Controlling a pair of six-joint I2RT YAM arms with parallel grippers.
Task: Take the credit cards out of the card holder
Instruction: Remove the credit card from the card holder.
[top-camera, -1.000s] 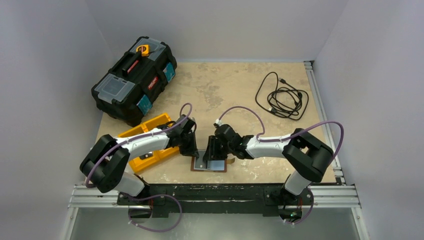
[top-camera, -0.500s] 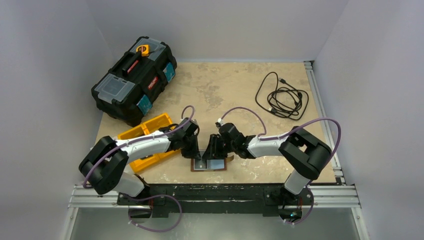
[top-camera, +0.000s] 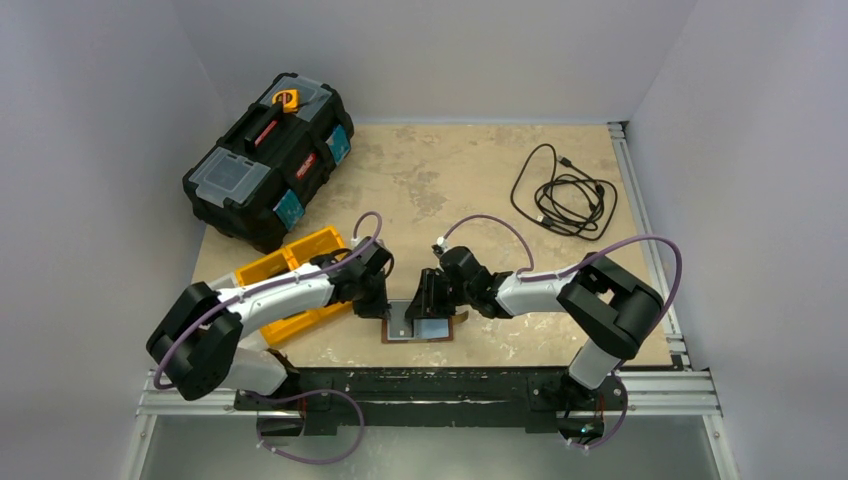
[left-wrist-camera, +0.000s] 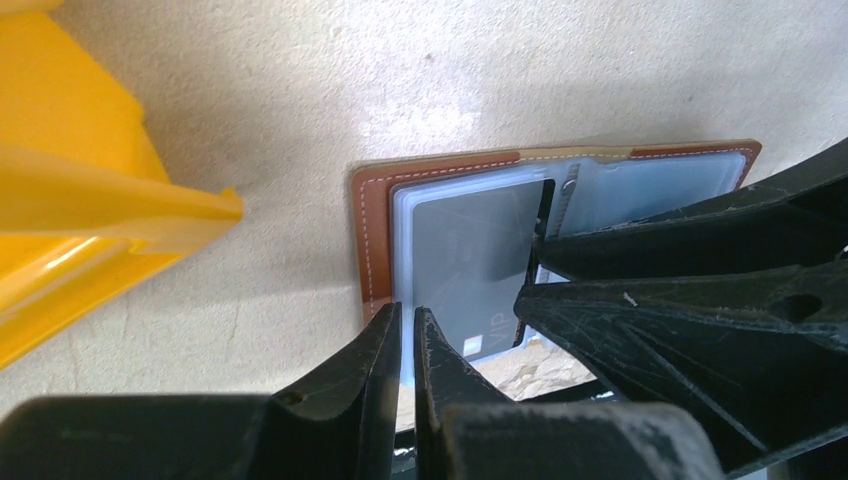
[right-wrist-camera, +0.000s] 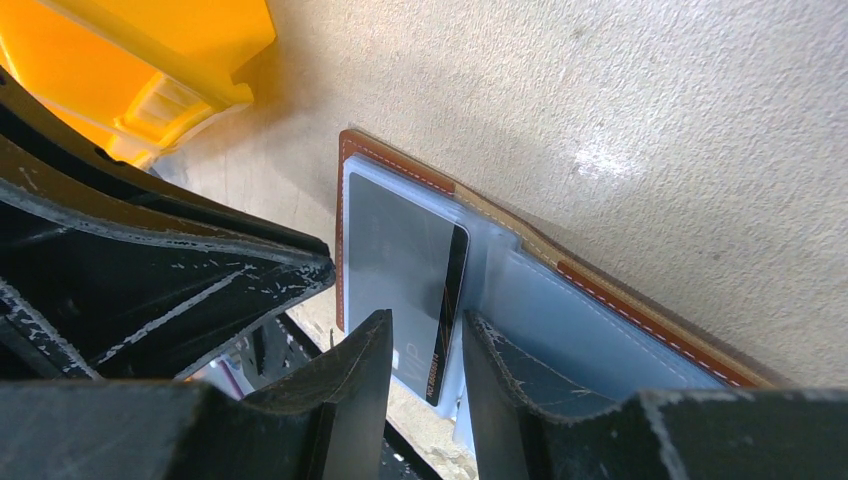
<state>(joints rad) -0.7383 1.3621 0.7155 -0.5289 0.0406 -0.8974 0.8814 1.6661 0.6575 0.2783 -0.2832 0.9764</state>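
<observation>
The card holder (top-camera: 428, 330) lay opened flat on the bench (top-camera: 470, 170), just to the right of the orange tray (top-camera: 290, 262) as the overhead camera saw it, apart from the tray's near corner. Its brown stitched border framed a pale grey-blue inside of clear pockets. A grey card (left-wrist-camera: 465, 260) with a dark stripe along one edge sat in the pocket on the tray side. The left gripper (left-wrist-camera: 407, 335) reached in past the tray and hung over the holder's tray-side half. Its fingers were pressed almost together, with only a thin slit between them and nothing visible in it. Their tips stood at the near edge of the pocket holding the card, though whether they touched it could not be made out. The right gripper (right-wrist-camera: 420, 345) came in from the side away from the tray, its fingers partly spread. The striped edge of the card showed in the gap between them, and the card itself lay flat in its pocket rather than clamped. The two pairs of fingers nearly met over the holder. A black toolbox (top-camera: 265, 160) stood behind the tray, and a coiled black cable (top-camera: 565, 195) lay well away from it toward the far right of the bench.
</observation>
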